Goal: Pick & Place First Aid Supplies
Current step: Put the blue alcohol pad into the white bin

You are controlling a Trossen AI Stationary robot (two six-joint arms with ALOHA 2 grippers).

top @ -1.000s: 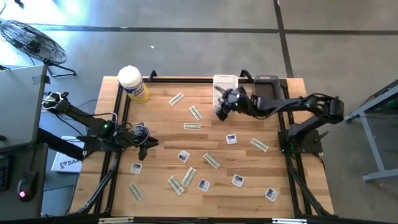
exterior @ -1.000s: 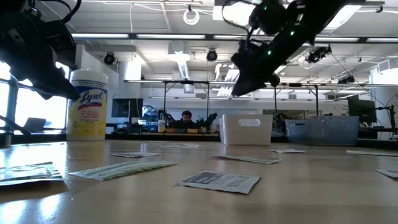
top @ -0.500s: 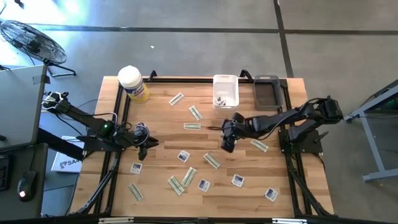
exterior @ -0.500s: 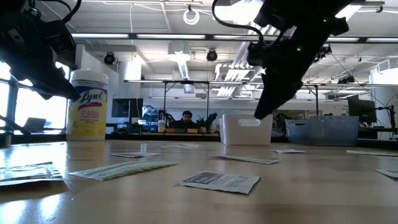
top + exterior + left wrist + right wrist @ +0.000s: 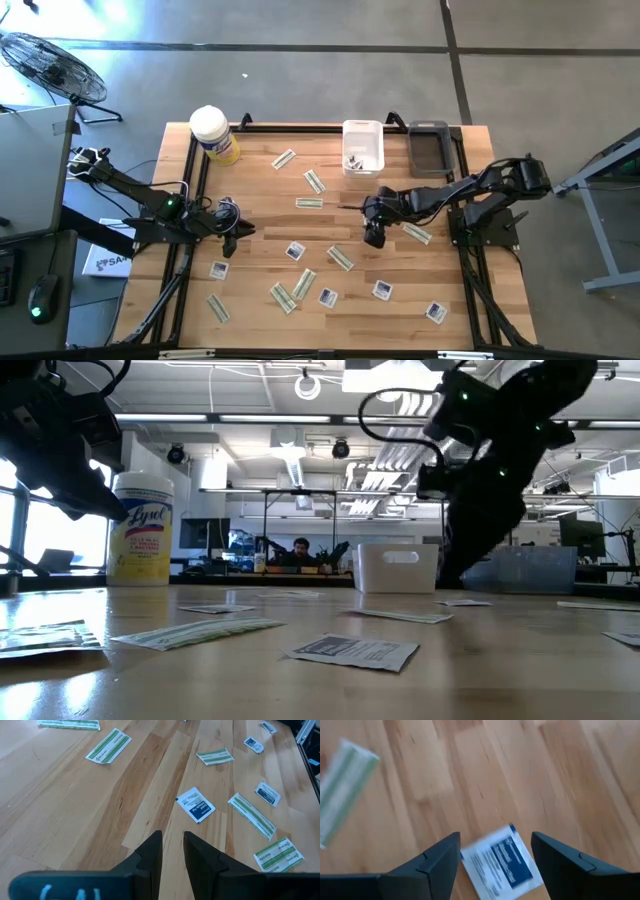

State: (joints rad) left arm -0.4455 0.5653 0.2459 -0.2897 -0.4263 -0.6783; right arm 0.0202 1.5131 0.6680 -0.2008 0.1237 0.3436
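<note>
My right gripper (image 5: 372, 236) is low over the middle of the table, fingers pointing down and open. In the right wrist view, one finger (image 5: 440, 857) stands on either side of a white square packet with blue marks (image 5: 502, 862) that lies flat on the wood, with a gap to each. A green-and-white strip (image 5: 342, 785) lies farther off. More first aid supplies (image 5: 300, 285) are scattered flat over the table. My left gripper (image 5: 232, 243) waits near the left edge, its fingers (image 5: 172, 842) a narrow gap apart with nothing between them.
A white bin (image 5: 363, 147) holding a few packets and a dark bin (image 5: 429, 148) stand at the far edge. A yellow tub with a white lid (image 5: 213, 134) stands at the far left corner. A strip (image 5: 416, 233) lies just right of my right gripper.
My right gripper has swung from above the white bin toward the table's near edge and come down over the square packet at mid-table, tipping from a slant to point downward. The packets on the table have stayed where they were.
</note>
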